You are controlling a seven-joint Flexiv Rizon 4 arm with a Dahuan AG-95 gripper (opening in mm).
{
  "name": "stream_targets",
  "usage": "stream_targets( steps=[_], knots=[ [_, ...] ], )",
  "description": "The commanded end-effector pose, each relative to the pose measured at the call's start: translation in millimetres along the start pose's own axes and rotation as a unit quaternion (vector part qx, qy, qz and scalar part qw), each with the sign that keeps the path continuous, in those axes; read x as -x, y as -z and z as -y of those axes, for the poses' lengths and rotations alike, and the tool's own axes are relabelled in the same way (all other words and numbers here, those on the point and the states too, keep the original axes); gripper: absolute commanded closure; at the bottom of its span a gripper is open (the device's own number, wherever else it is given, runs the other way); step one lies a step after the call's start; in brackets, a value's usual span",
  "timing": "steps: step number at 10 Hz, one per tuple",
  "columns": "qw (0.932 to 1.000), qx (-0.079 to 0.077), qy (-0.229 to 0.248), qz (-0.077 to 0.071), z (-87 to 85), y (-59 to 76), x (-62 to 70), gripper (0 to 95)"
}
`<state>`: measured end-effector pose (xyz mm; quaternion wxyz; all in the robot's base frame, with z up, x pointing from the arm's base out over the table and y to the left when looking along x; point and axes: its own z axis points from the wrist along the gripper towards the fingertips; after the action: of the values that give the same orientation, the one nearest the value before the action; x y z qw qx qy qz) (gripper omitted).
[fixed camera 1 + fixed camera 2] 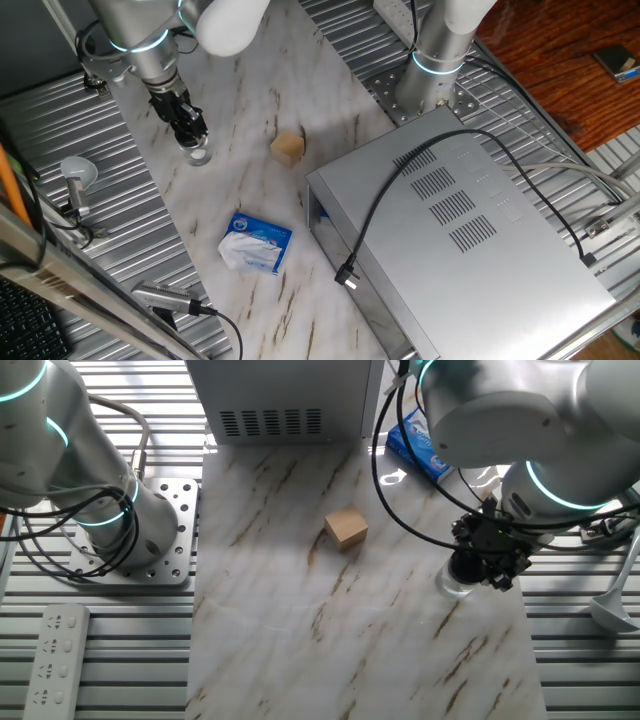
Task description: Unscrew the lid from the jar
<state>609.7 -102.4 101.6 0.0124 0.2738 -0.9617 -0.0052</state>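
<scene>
Over at the edge of the marble slab (250,150), well away from the tan cube (287,147), the gripper (192,138) is sitting right down on top of the jar (199,155). Only a sliver of clear glass is peeking out beneath the black fingers in one fixed view; in the other fixed view the jar (452,582) is showing as a pale glassy base under the gripper (480,568). The lid is hiding under the black fingers, so I cannot make it out. The claw is looking narrowed around the top of the jar, but whether it is truly gripping the lid, I cannot tell.

The blue-and-white packet (256,243) is lying apart from the cube, out of the way.

Now the risk, as I'm judging it: nothing is holding the jar itself down. If the wrist is twisting and the thread is tight, the whole jar may be spinning on that smooth marble, or tipping and skidding off toward the ridged metal (100,150) beside it.
</scene>
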Motion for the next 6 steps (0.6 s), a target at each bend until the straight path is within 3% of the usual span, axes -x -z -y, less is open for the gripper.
stream_targets(
  steps=[1, 6],
  knots=[
    [1.0, 0.001, 0.007, 0.001, -0.2, -1.1, 0.2, 38.0],
    [0.9992, -0.002, 0.04, 0.004, -0.1, -0.9, 0.3, 38.0]
  ],
)
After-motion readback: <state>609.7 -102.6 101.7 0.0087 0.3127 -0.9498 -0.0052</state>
